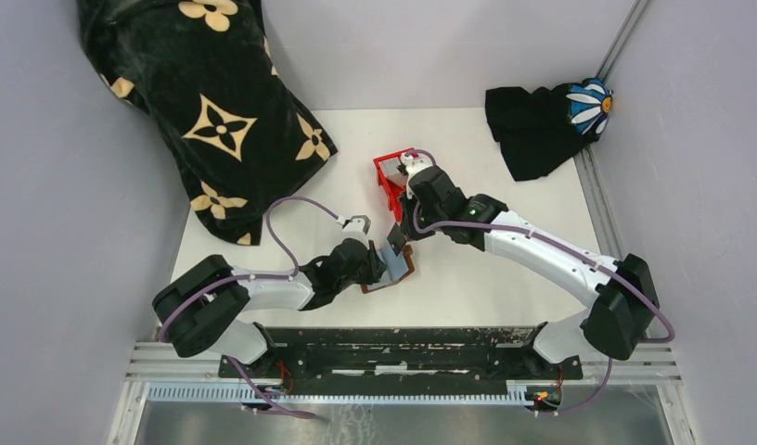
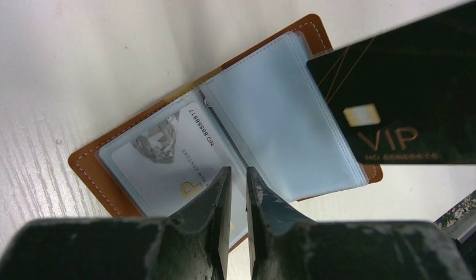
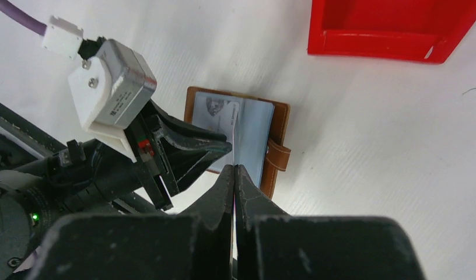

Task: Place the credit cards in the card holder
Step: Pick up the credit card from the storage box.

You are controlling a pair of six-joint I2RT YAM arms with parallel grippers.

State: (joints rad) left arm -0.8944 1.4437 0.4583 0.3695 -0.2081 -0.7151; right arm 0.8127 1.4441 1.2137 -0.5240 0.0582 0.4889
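The brown card holder [image 2: 87, 166] lies open on the white table, its clear sleeves fanned out. A silvery credit card [image 2: 160, 157] sits in its left sleeve. My left gripper [image 2: 238, 172] is closed to a thin slit at the sleeves' fold near the holder's near edge, holding nothing. My right gripper [image 3: 234, 170] is shut on a black credit card [image 2: 399, 99] marked VIP. That card hangs just above the right-hand sleeves, one corner over their top edge. From above, both grippers [image 1: 379, 262] [image 1: 404, 232] meet over the holder [image 1: 404, 272].
A red plastic bin [image 1: 389, 174] stands just behind the holder, close to the right wrist. A black flower-patterned cloth [image 1: 208, 102] fills the back left, and a black cloth with a daisy [image 1: 542, 120] lies back right. A metal rail [image 1: 403, 357] runs along the near edge.
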